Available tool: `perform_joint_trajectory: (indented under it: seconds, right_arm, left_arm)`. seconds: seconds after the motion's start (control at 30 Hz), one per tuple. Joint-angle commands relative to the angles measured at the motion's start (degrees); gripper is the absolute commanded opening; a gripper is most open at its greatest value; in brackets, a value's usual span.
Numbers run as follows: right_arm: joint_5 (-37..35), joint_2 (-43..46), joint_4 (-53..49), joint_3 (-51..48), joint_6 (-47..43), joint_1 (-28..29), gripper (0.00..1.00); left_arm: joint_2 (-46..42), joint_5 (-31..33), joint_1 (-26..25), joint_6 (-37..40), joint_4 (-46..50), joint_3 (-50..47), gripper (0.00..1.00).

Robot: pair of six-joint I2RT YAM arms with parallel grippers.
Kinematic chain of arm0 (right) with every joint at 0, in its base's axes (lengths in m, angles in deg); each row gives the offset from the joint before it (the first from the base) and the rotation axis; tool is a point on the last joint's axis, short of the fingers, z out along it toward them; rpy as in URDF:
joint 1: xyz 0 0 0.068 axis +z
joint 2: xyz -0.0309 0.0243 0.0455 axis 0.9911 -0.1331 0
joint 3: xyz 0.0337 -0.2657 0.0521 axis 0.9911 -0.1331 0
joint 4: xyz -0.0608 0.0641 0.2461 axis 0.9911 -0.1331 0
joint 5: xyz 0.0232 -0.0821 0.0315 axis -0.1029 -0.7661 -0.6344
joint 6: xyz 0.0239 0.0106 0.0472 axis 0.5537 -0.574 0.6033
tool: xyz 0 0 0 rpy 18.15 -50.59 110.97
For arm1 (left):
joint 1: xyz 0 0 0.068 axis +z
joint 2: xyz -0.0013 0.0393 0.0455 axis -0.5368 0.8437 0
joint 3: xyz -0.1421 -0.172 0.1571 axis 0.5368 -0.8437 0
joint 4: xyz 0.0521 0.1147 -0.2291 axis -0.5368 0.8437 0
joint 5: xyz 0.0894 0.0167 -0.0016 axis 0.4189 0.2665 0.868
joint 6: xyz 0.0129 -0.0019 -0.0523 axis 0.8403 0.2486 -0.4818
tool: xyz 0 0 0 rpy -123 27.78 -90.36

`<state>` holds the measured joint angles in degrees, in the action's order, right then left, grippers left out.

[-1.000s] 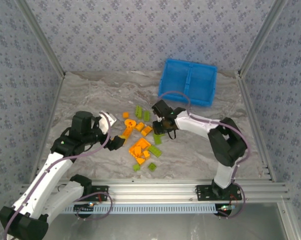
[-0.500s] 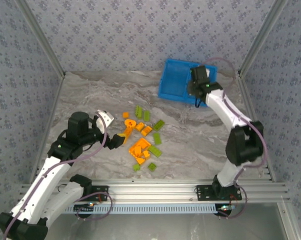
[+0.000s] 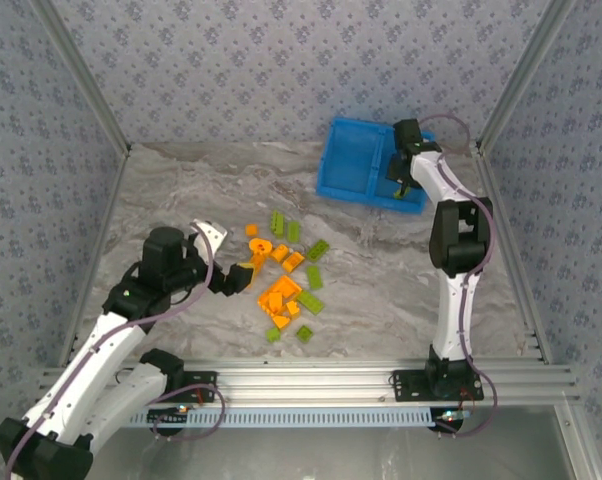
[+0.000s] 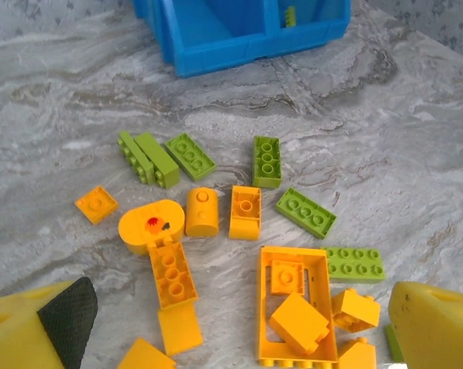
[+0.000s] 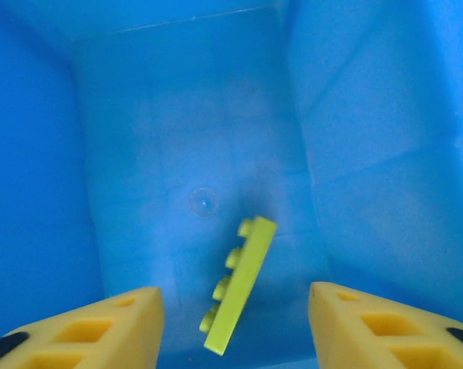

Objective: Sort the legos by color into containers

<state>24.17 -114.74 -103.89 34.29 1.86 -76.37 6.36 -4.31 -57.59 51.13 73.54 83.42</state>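
Noted jaws of right gripper standing apart and gripping nothing, with one lime green brick tilted between them, clear of both fingers, inside the right compartment of the blue bin. Found jaws of left gripper spread wide and empty, high by the unsorted legos, orange and green mixed, loose on the counter, well apart from the bin.
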Motion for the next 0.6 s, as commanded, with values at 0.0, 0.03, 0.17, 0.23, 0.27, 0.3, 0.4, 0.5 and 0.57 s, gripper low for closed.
perform_joint_trajectory:
  seconds: [0.0, 0.03, 0.17, 0.23, 0.27, 0.3, 0.4, 0.5, 0.57]
  right_arm:
    - [1.49, 1.71, -2.01, 2.57, -0.81, -0.70, 0.57]
    - [1.74, 2.72, -2.32, 2.45, -0.73, -0.57, 0.57]
    - [3.66, 10.38, -1.23, -2.23, -1.38, 0.71, 0.58]
    - [3.93, 15.67, 0.75, -7.22, -1.50, 1.30, 0.59]
    - [4.90, 18.93, 1.88, -10.64, -1.61, 1.56, 0.59]
    - [5.58, 21.71, 2.34, -13.67, -1.42, 1.74, 0.60]
    - [8.97, 31.32, 3.26, -22.61, -1.70, 2.52, 0.65]
    - [10.72, 41.32, 2.39, -31.00, -0.52, 4.36, 0.70]
    - [12.12, 48.59, 2.53, -36.95, 1.80, 6.83, 0.72]
  left_arm:
    - [-0.60, 5.65, -2.29, -11.89, 2.71, 3.22, 0.99]
    - [-0.48, 8.63, -3.08, -16.05, 4.17, 3.75, 0.99]
    - [2.38, 12.85, -5.56, -28.68, 9.95, 6.28, 0.94]
    - [4.12, 14.94, -8.06, -33.18, 10.93, 6.73, 0.90]
    - [5.23, 16.30, -9.83, -35.07, 10.97, 6.79, 0.88]
    - [6.30, 17.91, -11.54, -36.64, 10.93, 6.95, 0.88]
    - [12.27, 21.32, -16.90, -39.64, 10.21, 8.35, 0.86]
    - [21.60, 22.57, -21.62, -38.85, 8.15, 11.73, 0.83]
    - [29.47, 22.94, -23.45, -36.67, 7.16, 15.28, 0.80]
